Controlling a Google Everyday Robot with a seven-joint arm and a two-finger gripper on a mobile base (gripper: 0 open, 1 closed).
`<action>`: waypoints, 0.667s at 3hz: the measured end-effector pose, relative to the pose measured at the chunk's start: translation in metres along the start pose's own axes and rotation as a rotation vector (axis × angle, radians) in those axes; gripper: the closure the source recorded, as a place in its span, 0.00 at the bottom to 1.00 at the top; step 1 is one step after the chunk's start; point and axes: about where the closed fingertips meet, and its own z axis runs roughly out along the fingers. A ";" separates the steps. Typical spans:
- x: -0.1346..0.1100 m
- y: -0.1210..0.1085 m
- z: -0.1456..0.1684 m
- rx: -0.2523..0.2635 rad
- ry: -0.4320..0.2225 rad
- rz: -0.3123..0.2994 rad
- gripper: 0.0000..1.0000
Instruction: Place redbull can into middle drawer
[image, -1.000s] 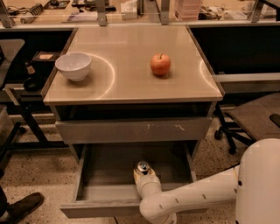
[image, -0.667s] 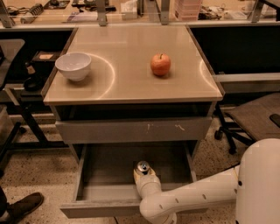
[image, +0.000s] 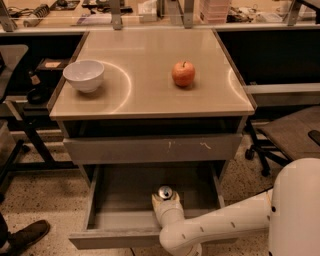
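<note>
One white bowl (image: 83, 75) stands at the left of the surface (image: 145, 95), with nothing visible inside it. One red apple (image: 183, 73) sits to its right, well apart. Below, two drawers show: the scratched drawer front (image: 152, 148) is closed, and the middle drawer (image: 122, 197) beneath it is pulled out. Inside it, right of centre, one redbull can (image: 165, 192) stands upright. The gripper (image: 168, 204) is in the drawer right at the can; it is open and does not grip the can.
</note>
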 end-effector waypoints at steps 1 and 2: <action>0.000 0.000 0.000 0.000 0.000 0.000 0.00; 0.000 0.000 0.000 0.000 0.000 0.000 0.00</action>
